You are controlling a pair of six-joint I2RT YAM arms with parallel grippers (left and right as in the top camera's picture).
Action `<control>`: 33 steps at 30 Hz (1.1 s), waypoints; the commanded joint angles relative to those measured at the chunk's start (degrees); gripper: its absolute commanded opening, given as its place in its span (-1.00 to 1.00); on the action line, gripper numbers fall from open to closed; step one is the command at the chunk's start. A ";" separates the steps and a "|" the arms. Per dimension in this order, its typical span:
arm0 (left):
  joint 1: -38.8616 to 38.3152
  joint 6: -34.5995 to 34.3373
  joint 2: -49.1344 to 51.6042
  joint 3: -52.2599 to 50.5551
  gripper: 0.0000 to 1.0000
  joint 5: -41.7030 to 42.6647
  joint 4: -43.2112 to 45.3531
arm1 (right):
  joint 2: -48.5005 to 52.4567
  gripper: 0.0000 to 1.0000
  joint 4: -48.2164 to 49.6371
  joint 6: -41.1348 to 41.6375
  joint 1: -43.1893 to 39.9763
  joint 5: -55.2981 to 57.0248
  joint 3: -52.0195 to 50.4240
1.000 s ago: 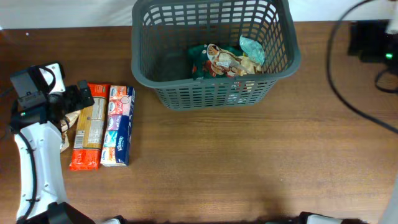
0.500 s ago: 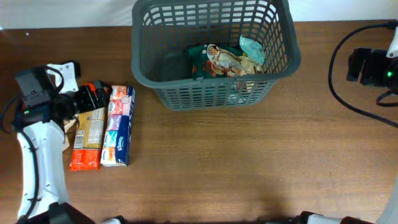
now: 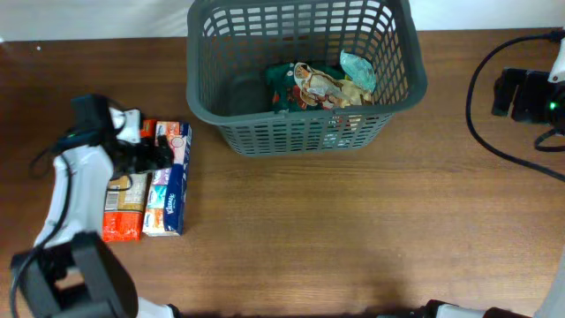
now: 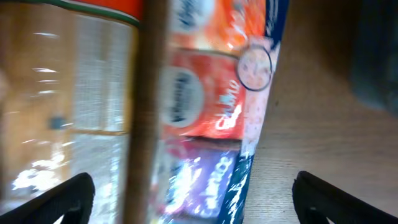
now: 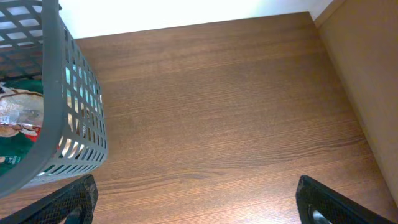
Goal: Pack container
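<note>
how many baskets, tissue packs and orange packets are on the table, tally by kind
basket: 1
tissue pack: 1
orange packet: 1
total: 3

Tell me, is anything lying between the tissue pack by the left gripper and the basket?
Nothing visible. Only bare table separates the tissue pack from the basket, and the basket's top is open.

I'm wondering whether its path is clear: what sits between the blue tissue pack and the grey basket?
Nothing. In the overhead view only bare wooden table separates the tissue pack from the basket.
</note>
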 commanded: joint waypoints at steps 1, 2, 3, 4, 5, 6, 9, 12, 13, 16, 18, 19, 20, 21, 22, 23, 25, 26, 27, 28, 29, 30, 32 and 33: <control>-3.89 1.86 3.48 0.59 0.87 -5.46 -0.22 | 0.13 0.98 -0.04 0.70 -0.37 0.33 -0.24; -4.70 0.90 4.52 0.59 0.86 -7.15 -0.22 | 0.13 0.98 -0.04 0.70 -0.37 0.33 -0.24; -5.27 0.00 5.49 0.59 0.84 -8.46 -0.22 | 0.13 0.98 -0.04 0.70 -0.37 0.33 -0.24; -5.75 -1.44 6.78 0.59 0.82 -9.73 -0.17 | 0.13 0.98 -0.04 0.70 -0.37 0.33 -0.24; -5.92 -1.97 7.54 0.59 0.80 -9.90 -0.17 | 0.13 0.98 -0.04 0.70 -0.37 0.33 -0.24; -5.99 -2.43 9.09 0.59 0.68 -9.75 -0.04 | 0.13 0.98 -0.04 0.70 -0.37 0.33 -0.24; -5.99 -2.56 11.82 0.59 0.47 -9.73 0.02 | 0.13 0.98 -0.04 0.70 -0.37 0.35 -0.24; -5.99 -2.54 15.39 0.59 0.29 -9.73 0.17 | 0.13 0.98 -0.04 0.70 -0.37 0.33 -0.24; -5.99 -2.54 16.44 0.59 0.07 -9.68 0.09 | 0.13 0.98 -0.04 0.70 -0.37 0.33 -0.24; -5.99 -2.54 16.33 1.16 -0.52 -7.80 -0.46 | 0.13 0.98 -0.04 0.70 -0.37 0.33 -0.24; -5.99 -2.54 16.04 3.30 -0.78 -6.49 -1.57 | 0.13 0.98 -0.04 0.70 -0.37 0.33 -0.24; -5.99 -2.51 15.93 5.22 -0.81 -5.57 -2.99 | 0.13 0.98 -0.04 0.70 -0.37 0.33 -0.24; -5.99 -2.54 15.78 7.61 -0.83 -4.92 -4.94 | 0.13 0.98 -0.04 0.70 -0.37 0.33 -0.24; -5.99 -2.51 15.69 10.34 -0.88 -4.72 -7.19 | 0.13 0.98 -0.04 0.70 -0.37 0.33 -0.24; -5.99 -2.51 15.65 13.40 -0.90 -4.74 -9.66 | 0.13 0.98 -0.04 0.70 -0.37 0.33 -0.24; -5.99 -2.51 15.65 16.81 -0.95 -4.74 -12.22 | 0.13 0.98 -0.04 0.70 -0.37 0.35 -0.24; -5.99 -2.49 15.65 23.91 -0.96 -4.76 -16.68 | 0.13 0.98 -0.04 0.70 -0.37 0.35 -0.24; -5.99 -2.36 15.65 27.63 -0.96 -4.79 -18.56 | 0.13 0.98 -0.04 0.70 -0.37 0.35 -0.24; -5.99 -2.01 15.65 31.41 -0.97 -4.79 -20.11 | 0.13 0.98 -0.04 0.70 -0.37 0.33 -0.24; -5.99 -2.01 15.65 35.30 -0.97 -4.81 -21.44 | 0.13 0.98 -0.04 0.70 -0.37 0.35 -0.24; -5.99 -2.03 15.65 39.17 -0.96 -4.79 -22.38 | 0.13 0.98 -0.04 0.70 -0.37 0.35 -0.24; -5.99 -2.01 15.65 43.01 -0.97 -4.79 -23.04 | 0.13 0.98 -0.04 0.70 -0.37 0.33 -0.24; -6.05 -0.76 15.65 50.51 -0.96 -4.76 -23.63 | 0.13 0.98 -0.04 0.70 -0.37 0.33 -0.24; -6.10 0.15 15.65 53.53 -0.97 -4.76 -23.63 | 0.13 0.98 -0.04 0.70 -0.37 0.33 -0.24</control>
